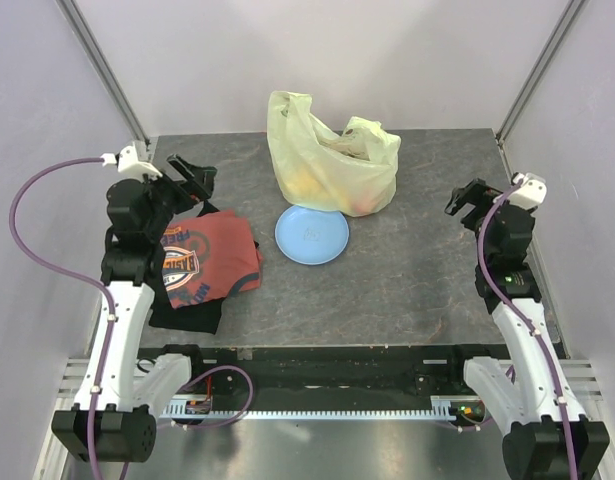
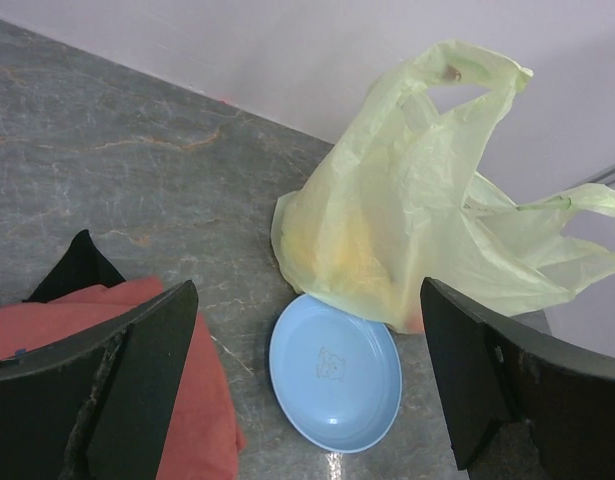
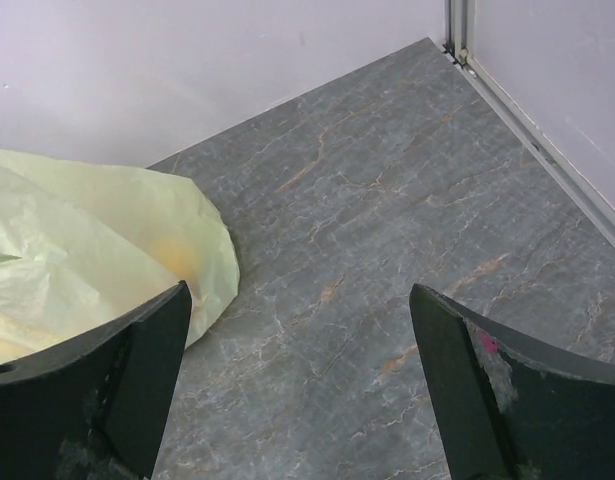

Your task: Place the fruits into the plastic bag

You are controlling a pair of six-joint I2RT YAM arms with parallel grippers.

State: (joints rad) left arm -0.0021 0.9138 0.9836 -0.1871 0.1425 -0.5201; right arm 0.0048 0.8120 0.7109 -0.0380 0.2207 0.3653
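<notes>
The pale yellow-green plastic bag [image 1: 332,160] stands at the back middle of the table, its handles up. The fruits [image 1: 317,183] show only as yellow, orange and reddish patches through its thin wall; in the left wrist view they show as an orange-yellow glow [image 2: 337,255] inside the bag [image 2: 427,200]. The bag's edge also shows in the right wrist view [image 3: 87,250]. My left gripper [image 1: 192,178] is open and empty, raised at the back left. My right gripper [image 1: 465,200] is open and empty, raised at the right, apart from the bag.
An empty round blue plate [image 1: 312,234] lies just in front of the bag, touching its base; it also shows in the left wrist view [image 2: 334,372]. A red printed T-shirt [image 1: 202,258] lies on a black cloth [image 1: 192,312] at the left. White walls enclose the table.
</notes>
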